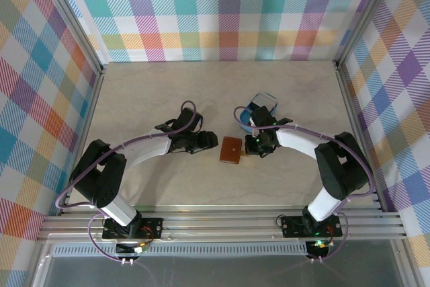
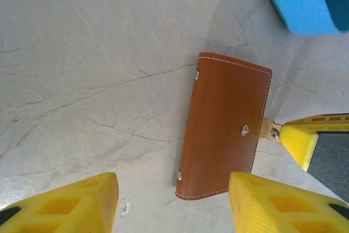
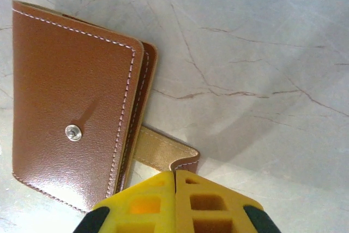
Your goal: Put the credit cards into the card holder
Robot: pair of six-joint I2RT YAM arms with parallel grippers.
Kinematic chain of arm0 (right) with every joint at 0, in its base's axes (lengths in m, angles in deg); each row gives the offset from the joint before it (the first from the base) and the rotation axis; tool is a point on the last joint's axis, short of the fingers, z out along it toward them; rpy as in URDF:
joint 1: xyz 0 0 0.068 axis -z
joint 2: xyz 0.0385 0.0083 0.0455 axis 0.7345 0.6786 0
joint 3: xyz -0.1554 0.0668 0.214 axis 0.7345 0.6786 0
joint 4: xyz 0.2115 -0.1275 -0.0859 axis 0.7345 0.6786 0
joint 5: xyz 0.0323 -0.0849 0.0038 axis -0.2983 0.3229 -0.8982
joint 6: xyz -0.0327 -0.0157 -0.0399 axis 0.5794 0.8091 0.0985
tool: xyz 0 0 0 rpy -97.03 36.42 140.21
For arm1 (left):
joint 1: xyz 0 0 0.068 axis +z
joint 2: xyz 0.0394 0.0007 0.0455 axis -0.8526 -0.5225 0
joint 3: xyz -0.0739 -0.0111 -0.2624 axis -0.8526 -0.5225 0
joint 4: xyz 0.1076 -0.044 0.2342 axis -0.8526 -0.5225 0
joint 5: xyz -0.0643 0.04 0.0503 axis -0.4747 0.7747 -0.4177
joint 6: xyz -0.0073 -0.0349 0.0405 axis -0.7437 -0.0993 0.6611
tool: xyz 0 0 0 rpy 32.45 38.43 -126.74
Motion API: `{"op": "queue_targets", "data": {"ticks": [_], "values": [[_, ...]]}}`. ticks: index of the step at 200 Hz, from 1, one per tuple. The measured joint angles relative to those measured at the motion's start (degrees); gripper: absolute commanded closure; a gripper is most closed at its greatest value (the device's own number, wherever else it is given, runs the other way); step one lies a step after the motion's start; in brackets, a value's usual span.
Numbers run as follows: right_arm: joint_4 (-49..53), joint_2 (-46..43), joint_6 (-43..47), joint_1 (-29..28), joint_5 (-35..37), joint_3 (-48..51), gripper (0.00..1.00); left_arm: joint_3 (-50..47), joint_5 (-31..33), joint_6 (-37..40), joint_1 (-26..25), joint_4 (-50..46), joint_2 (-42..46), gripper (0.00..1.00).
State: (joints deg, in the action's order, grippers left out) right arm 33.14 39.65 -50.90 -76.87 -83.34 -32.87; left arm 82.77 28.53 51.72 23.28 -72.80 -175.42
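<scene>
Both flank the card holder (image 2: 226, 129): left gripper (image 2: 170, 189) spread, right gripper (image 3: 174, 183) pressed together at its tab (image 3: 163, 156).

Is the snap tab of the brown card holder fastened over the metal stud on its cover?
No, the tab sticks out loose beside the card holder, and the stud on the cover is bare.

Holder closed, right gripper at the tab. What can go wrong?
The right gripper is shut at the snap tab while the left gripper is open, off the card holder: a pull may drag it, not open it. The blue tray sits close beside the right gripper; a swing could knock it.
</scene>
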Motion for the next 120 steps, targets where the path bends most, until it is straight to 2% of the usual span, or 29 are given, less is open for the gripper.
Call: {"op": "queue_targets", "data": {"ticks": [120], "values": [[4.2,1.46,1.44,0.02,7.08,-1.25,0.95,1.57,0.52,0.0,0.0,0.04,-1.51,0.44]]}}
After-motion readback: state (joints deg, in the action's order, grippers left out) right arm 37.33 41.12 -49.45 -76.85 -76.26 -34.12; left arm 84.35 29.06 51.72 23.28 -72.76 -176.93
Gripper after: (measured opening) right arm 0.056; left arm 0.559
